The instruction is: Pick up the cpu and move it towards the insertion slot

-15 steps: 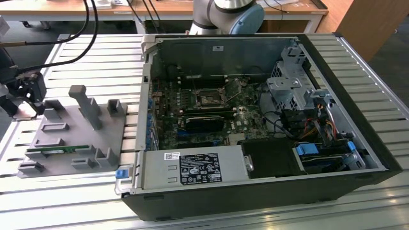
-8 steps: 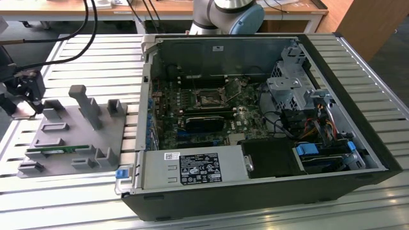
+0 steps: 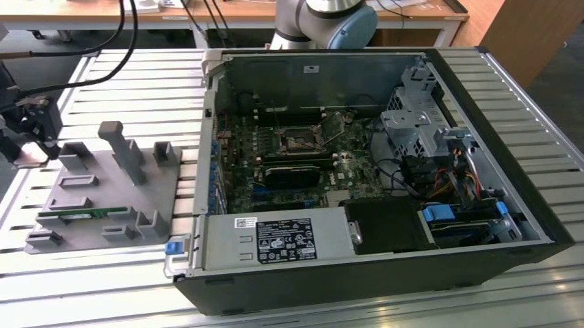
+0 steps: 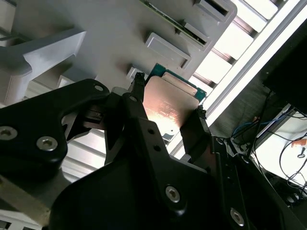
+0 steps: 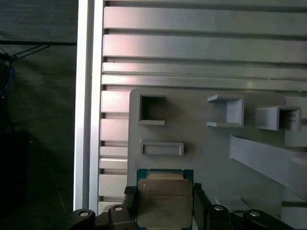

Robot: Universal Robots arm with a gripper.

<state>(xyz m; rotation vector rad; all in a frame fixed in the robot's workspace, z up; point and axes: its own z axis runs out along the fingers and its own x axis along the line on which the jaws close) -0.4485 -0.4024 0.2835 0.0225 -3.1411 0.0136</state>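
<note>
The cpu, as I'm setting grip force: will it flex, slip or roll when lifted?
Probably stiff: the cpu looks like a flat, metal-topped plate. Gripped by thin edges between the fingers, it might slip or tilt. Flat and square, it is unlikely to roll.

cpu (image 5: 164, 203) in claw (image 4: 168, 101) at tray (image 3: 91, 205) edge, exterior view's left of PC case (image 3: 383, 290) w/ insertion slot (image 3: 299, 141) inside
</note>
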